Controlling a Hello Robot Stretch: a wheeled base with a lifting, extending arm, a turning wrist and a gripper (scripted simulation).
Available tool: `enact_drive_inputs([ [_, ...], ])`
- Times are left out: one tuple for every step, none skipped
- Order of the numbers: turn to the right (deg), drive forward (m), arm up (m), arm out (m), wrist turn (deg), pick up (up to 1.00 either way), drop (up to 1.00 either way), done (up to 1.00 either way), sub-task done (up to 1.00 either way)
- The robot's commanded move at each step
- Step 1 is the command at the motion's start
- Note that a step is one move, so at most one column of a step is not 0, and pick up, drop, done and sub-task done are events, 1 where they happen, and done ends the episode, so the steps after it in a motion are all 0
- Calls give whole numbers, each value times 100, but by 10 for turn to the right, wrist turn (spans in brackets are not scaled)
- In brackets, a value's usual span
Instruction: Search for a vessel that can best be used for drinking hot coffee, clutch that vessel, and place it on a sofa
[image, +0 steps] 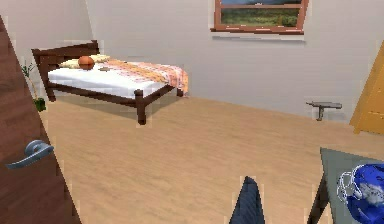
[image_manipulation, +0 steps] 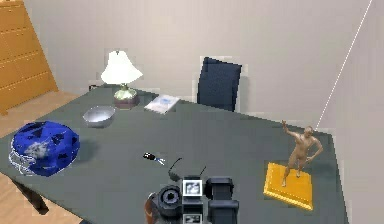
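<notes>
Left on the table (image_manipulation: 235, 132) there's a blue netted bundle (image_manipulation: 42, 148), then a metal bowl (image_manipulation: 98, 117) and a lamp (image_manipulation: 121, 72). None looks like a coffee mug, so I can't tell where it is. The hand (image_manipulation: 165, 203) is at the near edge (can't tell if it holds anything) with a statue (image_manipulation: 300, 155) to the right, so I'd turn and scan other surfaces slowly.

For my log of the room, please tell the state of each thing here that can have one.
door, open.
bed, made.
table lamp, upright.
metal bowl, upright, looks empty.
statuette, upright on its yellow base.
gripper, cannot tell whether it holds anything.
</notes>
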Motion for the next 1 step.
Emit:
enact_drive_inputs([
  [0, 0, 0, 0, 450, 0, 0, 0, 0],
])
